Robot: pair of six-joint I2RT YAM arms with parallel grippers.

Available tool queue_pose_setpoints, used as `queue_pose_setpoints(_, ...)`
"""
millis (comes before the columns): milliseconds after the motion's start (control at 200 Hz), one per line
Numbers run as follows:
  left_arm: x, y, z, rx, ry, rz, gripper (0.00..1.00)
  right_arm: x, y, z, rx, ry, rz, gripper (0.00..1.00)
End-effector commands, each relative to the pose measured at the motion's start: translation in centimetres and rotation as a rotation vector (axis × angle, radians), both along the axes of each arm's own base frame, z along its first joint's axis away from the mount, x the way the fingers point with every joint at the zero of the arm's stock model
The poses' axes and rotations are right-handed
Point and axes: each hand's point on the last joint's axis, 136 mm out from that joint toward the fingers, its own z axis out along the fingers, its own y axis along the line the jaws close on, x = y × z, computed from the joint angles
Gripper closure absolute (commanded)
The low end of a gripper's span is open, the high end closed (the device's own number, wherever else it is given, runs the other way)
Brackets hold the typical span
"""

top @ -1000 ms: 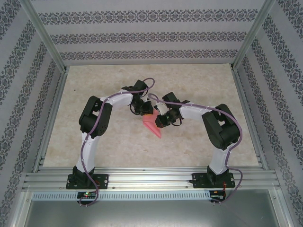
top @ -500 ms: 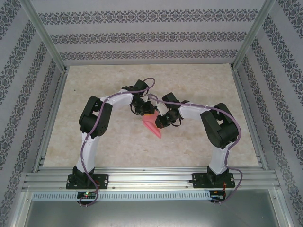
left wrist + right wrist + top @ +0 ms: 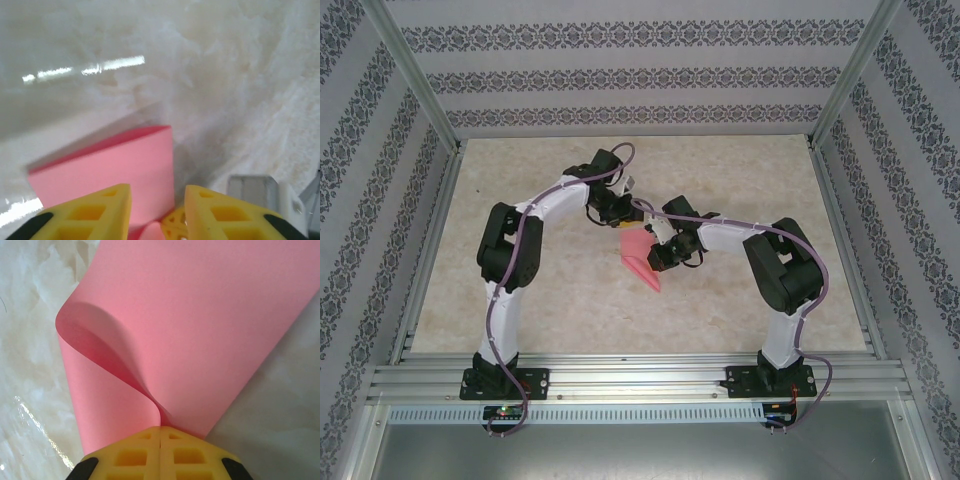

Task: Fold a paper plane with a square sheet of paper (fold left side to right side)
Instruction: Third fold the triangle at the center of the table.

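Observation:
The square sheet of paper (image 3: 640, 265) is pink-red, bent over on itself into a loose curl, and lies mid-table. My right gripper (image 3: 654, 250) is shut on its doubled edge; in the right wrist view the jaws (image 3: 160, 429) meet with the paper (image 3: 200, 315) pinched between them, and the upper layer arches off the lower. My left gripper (image 3: 619, 217) hangs just behind the sheet. Its yellow fingers (image 3: 112, 205) stand apart, with the paper (image 3: 115, 165) beyond them and nothing gripped. A yellow fingertip of the right gripper (image 3: 176, 226) shows low in that gap.
The table top (image 3: 740, 170) is pale marbled beige, bounded by aluminium rails (image 3: 640, 378) at the near edge and patterned walls on three sides. Both arms crowd the middle. Part of the right gripper's grey body (image 3: 250, 186) sits close beside my left fingers.
My left gripper has opened, let go of the paper and lifted away, elbow swinging outward. The right gripper and the paper have stayed put.

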Motion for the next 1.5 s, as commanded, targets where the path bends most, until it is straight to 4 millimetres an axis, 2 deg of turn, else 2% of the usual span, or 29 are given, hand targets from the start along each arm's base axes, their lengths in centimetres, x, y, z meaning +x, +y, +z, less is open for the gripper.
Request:
queue_pose_setpoints(0,-1.8,0.1,2.2,-0.061,0.002,0.017,0.72,-2.1,-0.7,-2.8,-0.072,0.074,0.023,1.0)
queue_pose_setpoints(90,-3.0,0.8,1.7,-0.083,0.023,0.058,0.78,-2.0,-0.7,-2.8,-0.071,0.076,0.023,1.0)
queue_pose_setpoints(215,-4.1,1.5,1.7,-0.135,0.047,0.101,0.78,-2.0,-0.6,-2.8,-0.069,0.078,0.025,1.0)
queue_pose_setpoints(355,-5.4,0.1,2.7,-0.235,0.073,0.1,0.76,-2.1,-0.7,-2.8,-0.073,0.079,0.028,1.0)
queue_pose_setpoints(435,-6.3,-0.5,2.4,-0.231,0.089,0.085,0.75,-2.2,-0.7,-2.9,-0.075,0.081,0.028,1.0)
queue_pose_setpoints(545,-7.3,-1.4,0.9,-0.215,0.124,0.084,0.76,-2.2,-0.6,-2.9,-0.075,0.081,0.029,1.0)
queue_pose_setpoints(889,-7.6,-2.8,-2.0,-0.188,0.169,0.094,0.76,-2.2,-0.5,-2.9,-0.075,0.077,0.032,1.0)
queue_pose_setpoints(1099,-8.4,-2.1,-4.5,-0.13,0.204,0.105,0.77,-2.2,-0.5,-2.9,-0.077,0.078,0.031,1.0)
queue_pose_setpoints(1499,-10.0,-0.4,-6.6,-0.044,0.23,0.096,0.77,-2.2,-0.5,-3.0,-0.084,0.08,0.033,1.0)
